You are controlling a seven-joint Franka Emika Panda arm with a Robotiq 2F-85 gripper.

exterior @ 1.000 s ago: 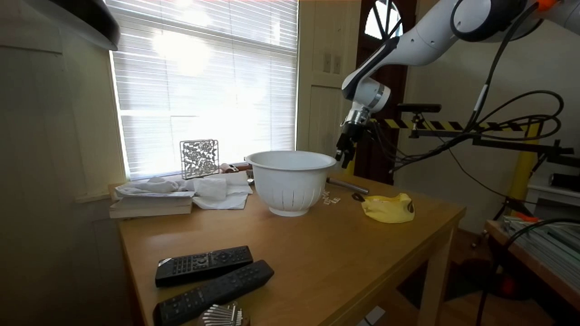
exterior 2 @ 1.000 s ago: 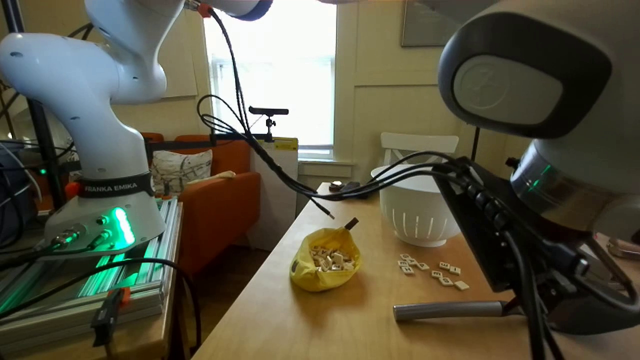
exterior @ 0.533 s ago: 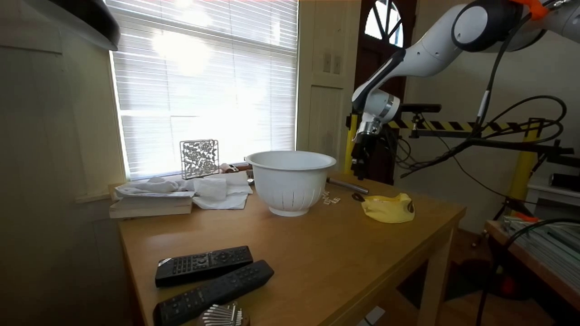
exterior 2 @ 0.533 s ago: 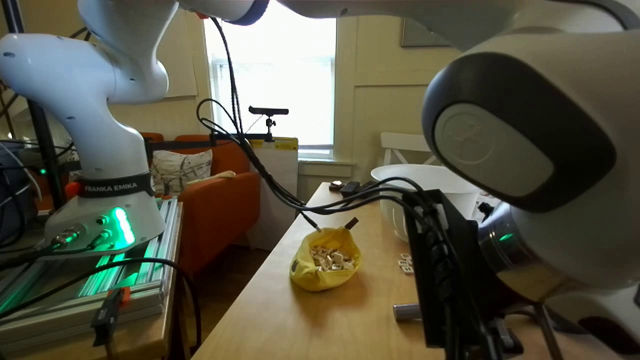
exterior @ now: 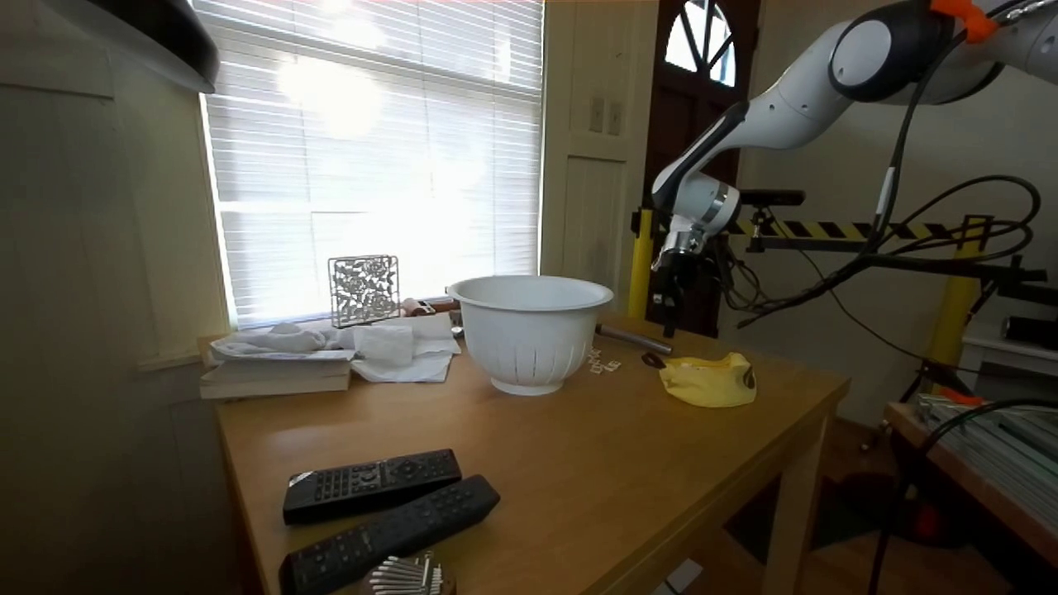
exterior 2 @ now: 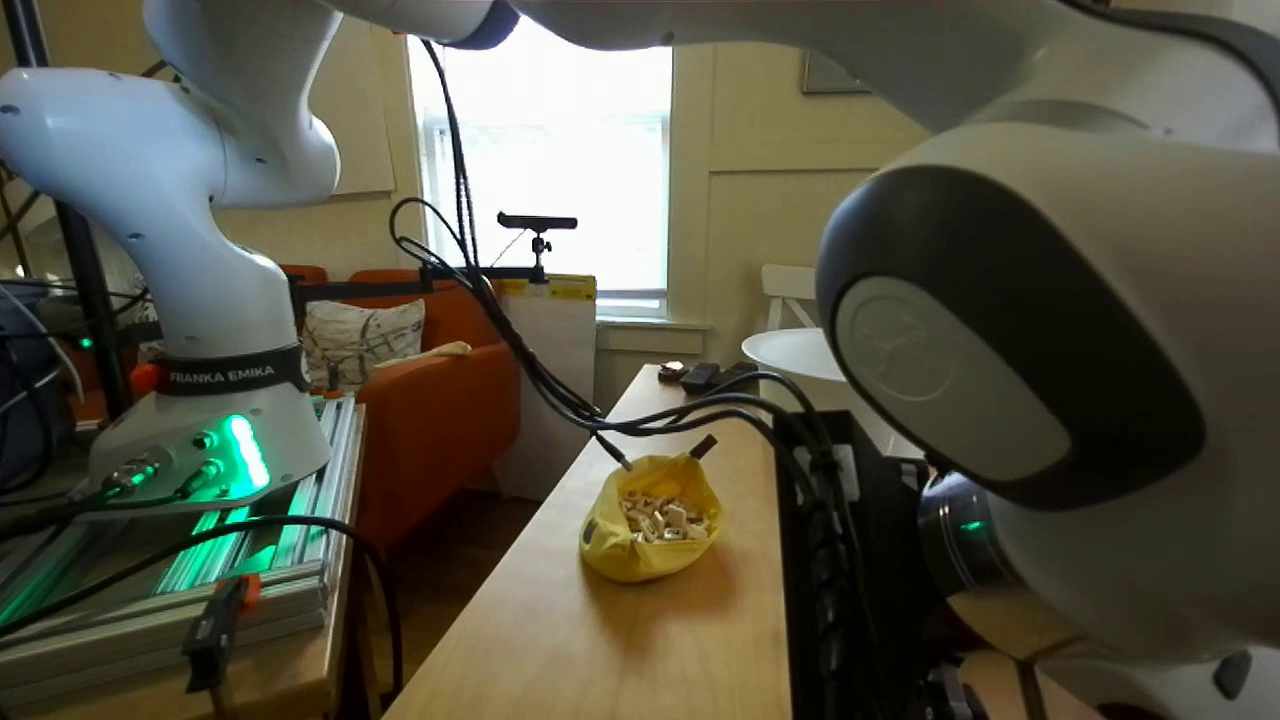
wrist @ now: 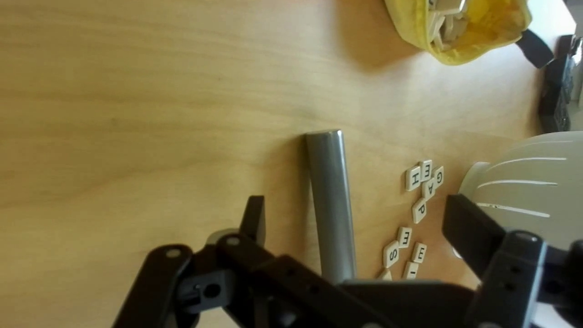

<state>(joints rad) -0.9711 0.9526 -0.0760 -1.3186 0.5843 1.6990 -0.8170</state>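
Parted jaws above a metal rod [wrist: 331, 205], lettered tiles [wrist: 413, 178] beside it

Seen across the tabletop [exterior: 579, 463], in an exterior view, the rod lies right of a white bowl [exterior: 533, 339], beyond a yellow bag [exterior: 707, 384]. The jaws stand wide, holding nothing. In the wrist view, tiles and bowl lie toward the right jaw: an off-centre descent could scatter or bump them, and a glancing touch might roll the smooth rod.

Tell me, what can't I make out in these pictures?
Silvery rod: lower end hidden by the gripper, wrist view.
Letter tiles: too small to read in an exterior view.
White colander: inside bottom hidden by its near wall, in an exterior view.
Thumb piano: cut off by the bottom edge, in an exterior view.
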